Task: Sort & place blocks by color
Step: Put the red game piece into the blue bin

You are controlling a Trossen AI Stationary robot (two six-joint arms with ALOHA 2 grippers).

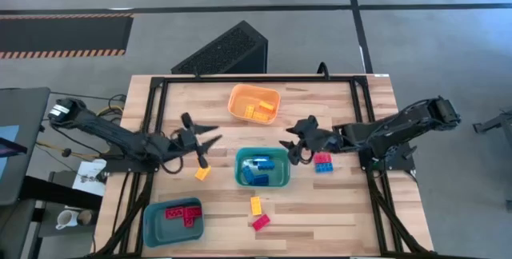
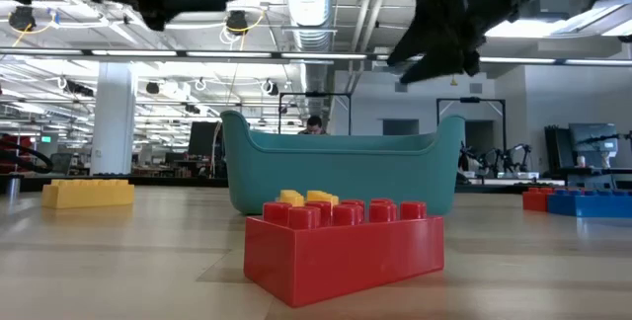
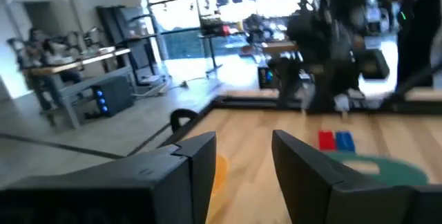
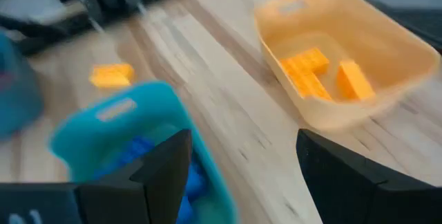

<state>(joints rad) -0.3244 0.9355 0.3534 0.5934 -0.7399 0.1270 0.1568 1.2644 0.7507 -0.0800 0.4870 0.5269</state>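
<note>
Loose blocks lie flat on the table: a yellow one [image 1: 202, 173] left of the teal bin [image 1: 282, 181], a yellow one [image 1: 256, 205] and a red one [image 1: 261, 221] near the front, and a red and blue pair [image 1: 323, 163] to the right. My left gripper [image 1: 214, 136] hangs open above the table, just beyond the left yellow block. My right gripper [image 1: 286, 149] hangs open by the teal bin's far right corner, with nothing between its fingers [image 4: 166, 165]. Both are clear of the blocks.
The orange bin [image 1: 240, 93] at the back holds yellow blocks, the teal bin holds blue ones, and the blue bin [image 1: 152, 225] at the front left holds red ones. A black frame [image 1: 152, 91] runs round the table's edges.
</note>
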